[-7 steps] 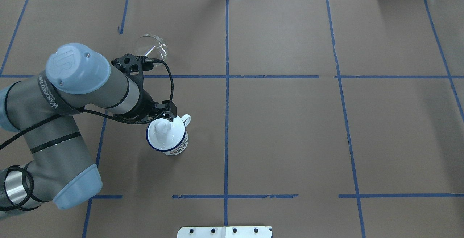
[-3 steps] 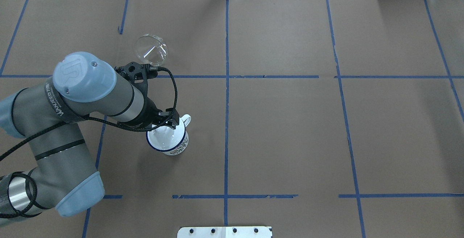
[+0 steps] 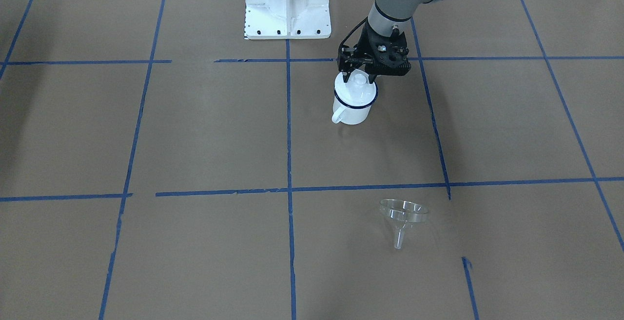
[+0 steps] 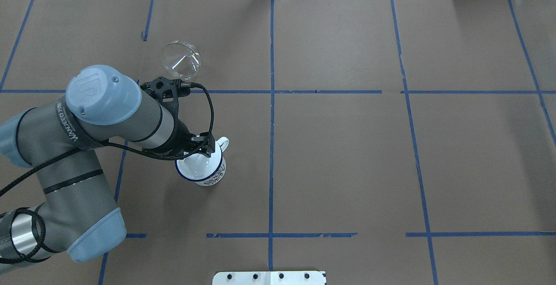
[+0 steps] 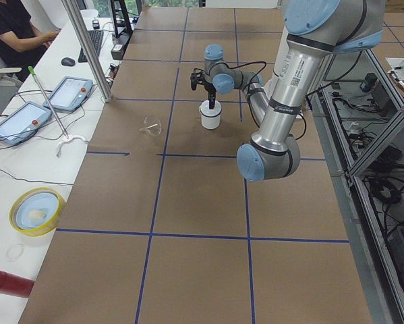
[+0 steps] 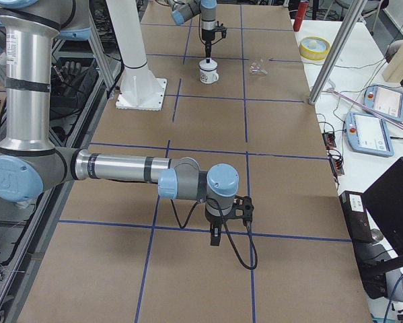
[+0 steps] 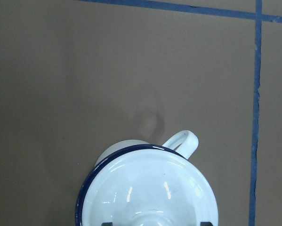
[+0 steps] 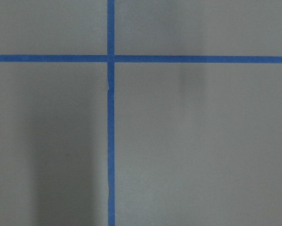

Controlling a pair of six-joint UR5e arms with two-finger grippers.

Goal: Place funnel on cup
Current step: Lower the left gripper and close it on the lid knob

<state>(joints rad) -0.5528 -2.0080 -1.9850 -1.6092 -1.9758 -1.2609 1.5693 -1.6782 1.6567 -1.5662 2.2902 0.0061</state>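
L pincer (image 3: pixel 359 78) over small white enamel mug w/ dark blue rim (image 3: pixel 353 110). Its fingers are apart, straddling knob (image 3: pixel 359 81) of round white lid (image 7: pixel 150 188) seated on mug; not clamped yet.

Task item, small clear funnel (image 3: pixel 403 214), sits on brown papered tabletop (image 3: pixel 195 130). It is well apart from mug, on mug's far side from robot base, a bit to robot's L. Looks tipped on its side.

R pincer (image 6: pixel 216 237) far from mug, well above tabletop. Apart or together: cannot tell.

Step in hand (judgement): lid off first, else funnel can't seat.
- Centre on knob, clamp squarely.
- Lift straight up so mug doesn't tip or drag.
- Set lid down clear of mug + funnel.
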